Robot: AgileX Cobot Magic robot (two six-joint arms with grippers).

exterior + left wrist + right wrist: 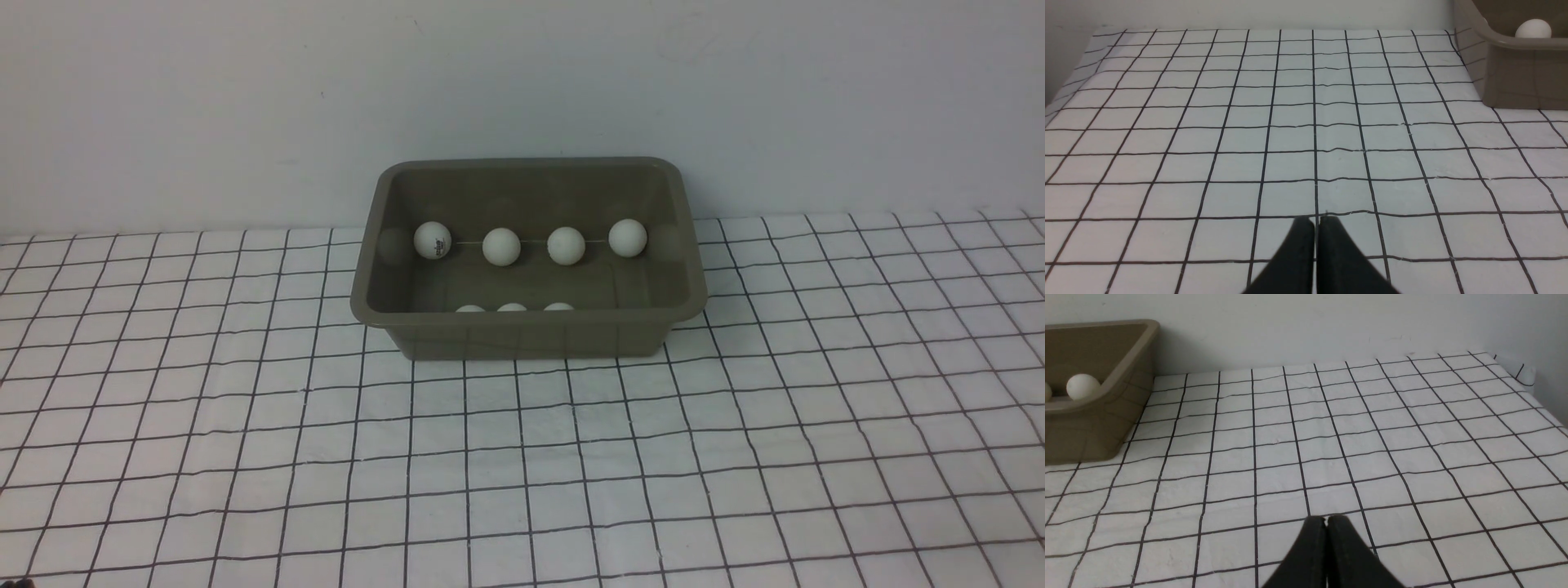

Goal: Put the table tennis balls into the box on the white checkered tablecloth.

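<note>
Box: olive-brown box (529, 335) was seen on the white checkered tablecloth (522, 457), by the wall.
Balls: seven table tennis balls (501, 246) were counted inside it.
Left end effector (1316, 222): closed, nothing held.
Right end effector (1327, 521): closed, nothing held.

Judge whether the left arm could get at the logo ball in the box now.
Probably yes: the box is open-topped, the logo ball lies uncovered at its left end, and only bare cloth lies between.

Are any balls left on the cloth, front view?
No, all seven table tennis balls sit inside the box.
</note>
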